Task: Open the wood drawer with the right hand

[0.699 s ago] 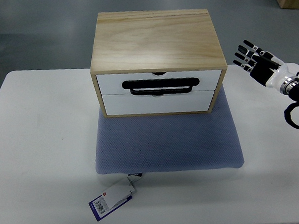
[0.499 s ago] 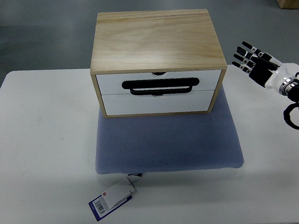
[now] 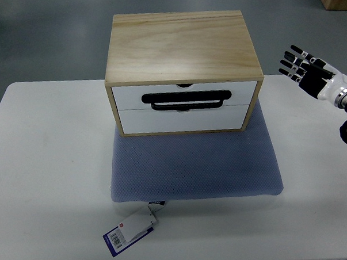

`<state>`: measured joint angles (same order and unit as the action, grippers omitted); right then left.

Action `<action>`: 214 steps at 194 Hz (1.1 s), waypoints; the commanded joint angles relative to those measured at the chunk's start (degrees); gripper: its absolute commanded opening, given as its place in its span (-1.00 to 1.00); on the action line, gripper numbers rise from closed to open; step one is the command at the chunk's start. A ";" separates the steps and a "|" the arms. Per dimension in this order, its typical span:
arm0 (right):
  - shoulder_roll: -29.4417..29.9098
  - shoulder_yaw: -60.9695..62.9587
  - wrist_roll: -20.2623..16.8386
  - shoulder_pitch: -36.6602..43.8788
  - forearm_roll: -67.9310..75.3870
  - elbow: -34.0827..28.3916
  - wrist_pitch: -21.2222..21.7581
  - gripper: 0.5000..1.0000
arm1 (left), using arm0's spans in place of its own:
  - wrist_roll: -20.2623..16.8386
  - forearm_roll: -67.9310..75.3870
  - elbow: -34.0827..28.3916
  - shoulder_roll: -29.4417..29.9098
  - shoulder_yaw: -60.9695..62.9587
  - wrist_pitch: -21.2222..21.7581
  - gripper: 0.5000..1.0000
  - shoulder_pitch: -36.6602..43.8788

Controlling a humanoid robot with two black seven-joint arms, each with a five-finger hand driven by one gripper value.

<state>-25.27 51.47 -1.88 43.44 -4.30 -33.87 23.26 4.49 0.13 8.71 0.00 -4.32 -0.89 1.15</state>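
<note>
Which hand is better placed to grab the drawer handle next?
Right. The right hand is in view, fingers spread and empty, raised beside the wood drawer box, apart from it. The black handle faces the robot, untouched. No left arm shows.

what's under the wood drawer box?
The wood drawer box sits on a blue-grey cushion, which lies on the white table. The cushion's part beneath the box is hidden; both drawers are shut, contents unseen.

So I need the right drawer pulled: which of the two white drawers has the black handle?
The upper drawer: the black handle is fixed to its front, hanging over the seam. The lower drawer has none.
</note>
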 commanded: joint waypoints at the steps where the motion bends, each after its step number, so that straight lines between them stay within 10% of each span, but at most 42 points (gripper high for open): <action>1: -2.41 0.04 0.03 0.33 0.08 -0.05 2.75 0.74 | 0.00 0.05 0.08 0.00 0.01 0.01 1.00 -0.01; 138: -14.72 -0.23 3.55 2.79 -9.85 -1.99 11.54 0.74 | 0.00 0.05 -0.01 0.00 0.01 0.01 1.00 -0.01; 214: -27.19 -2.60 6.45 2.00 -17.93 -31.51 11.28 0.74 | 0.00 0.05 -0.01 0.00 0.01 0.01 1.00 -0.01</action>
<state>-49.91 49.14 4.38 45.44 -20.42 -58.95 34.15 4.49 0.18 8.70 0.00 -4.31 -0.88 1.14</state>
